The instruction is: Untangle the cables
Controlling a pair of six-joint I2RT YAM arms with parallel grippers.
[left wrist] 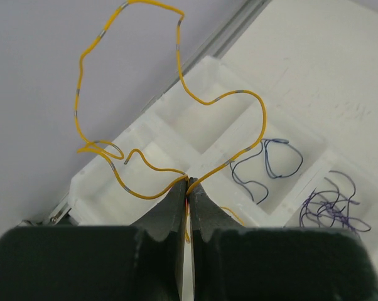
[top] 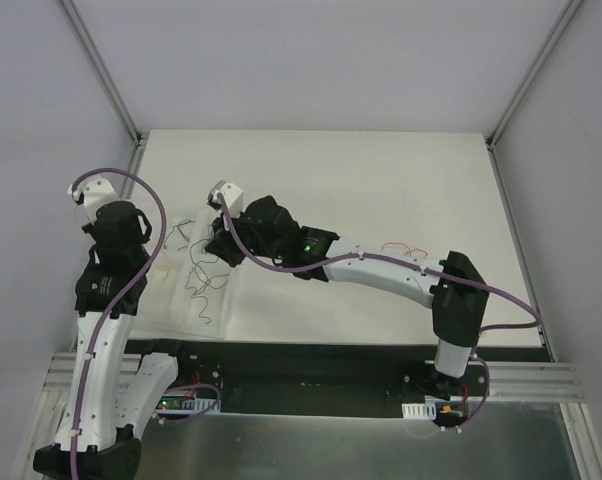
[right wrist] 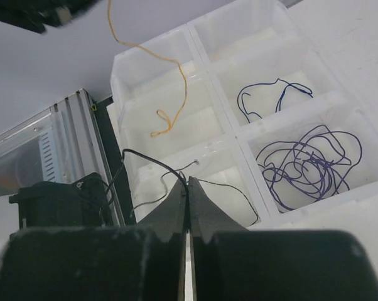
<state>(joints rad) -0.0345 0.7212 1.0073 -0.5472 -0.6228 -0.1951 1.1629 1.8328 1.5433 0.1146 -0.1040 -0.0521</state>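
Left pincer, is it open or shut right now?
Shut: the left pincer pinches the yellow wire between touching fingertips.

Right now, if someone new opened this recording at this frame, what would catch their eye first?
The yellow wire, pinched in the shut left gripper, loops high above the white compartment tray on the left of the table. The right gripper, also shut, pinches a black wire over the same tray, beside a compartment holding a purple tangle. A lone red wire lies farther right on the table.
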